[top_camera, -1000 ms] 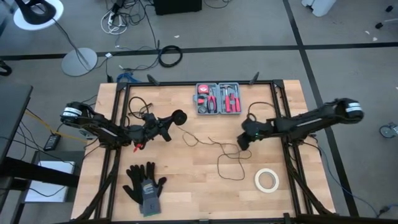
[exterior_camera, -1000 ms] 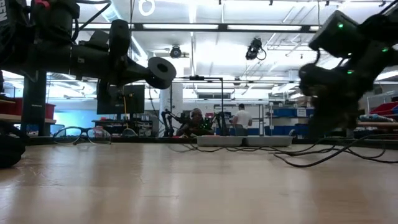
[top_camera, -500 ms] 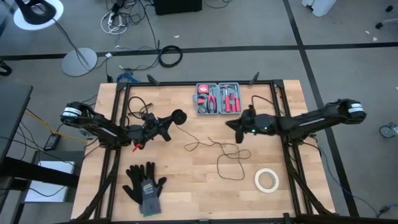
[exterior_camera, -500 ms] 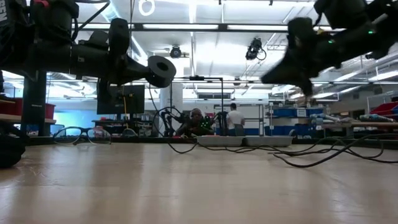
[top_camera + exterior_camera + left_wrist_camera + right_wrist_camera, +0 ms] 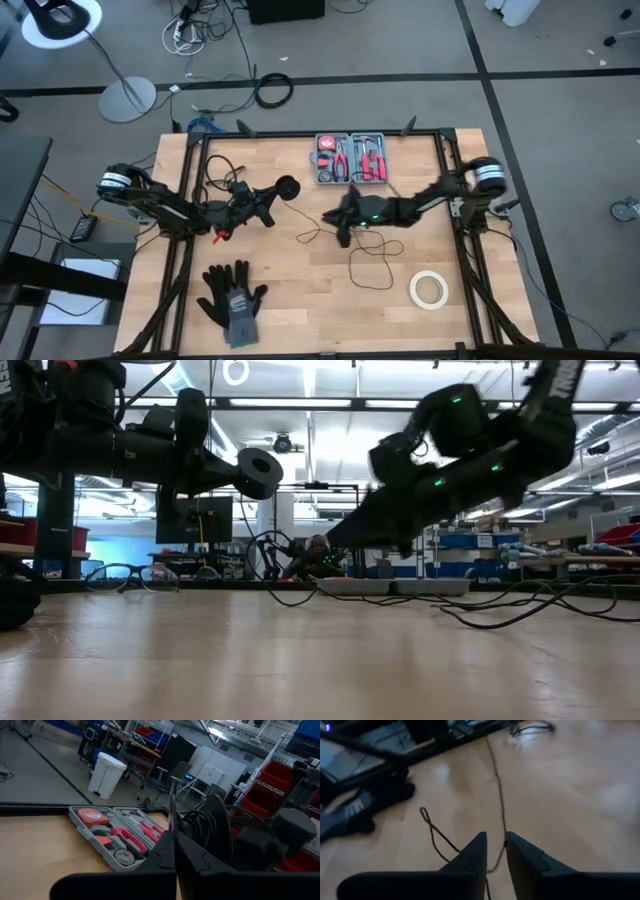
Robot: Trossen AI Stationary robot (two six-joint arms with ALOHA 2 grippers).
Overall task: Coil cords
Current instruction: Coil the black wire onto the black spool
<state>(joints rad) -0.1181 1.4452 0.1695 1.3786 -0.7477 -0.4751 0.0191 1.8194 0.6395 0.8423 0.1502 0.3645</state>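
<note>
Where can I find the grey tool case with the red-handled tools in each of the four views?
High view: the grey tool case lies at the table's upper edge in the picture, near the middle.
Low view: a flat grey strip at the table's back edge, seen from the side.
Left wrist view: lying open, left of the middle.
Right wrist view: not in it.
Shared landmark: the wooden table shows in all four.

right gripper swung leftward across table

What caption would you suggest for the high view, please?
Right gripper reaches over the thin cord mid-table while the left gripper holds its puck end raised.
</note>
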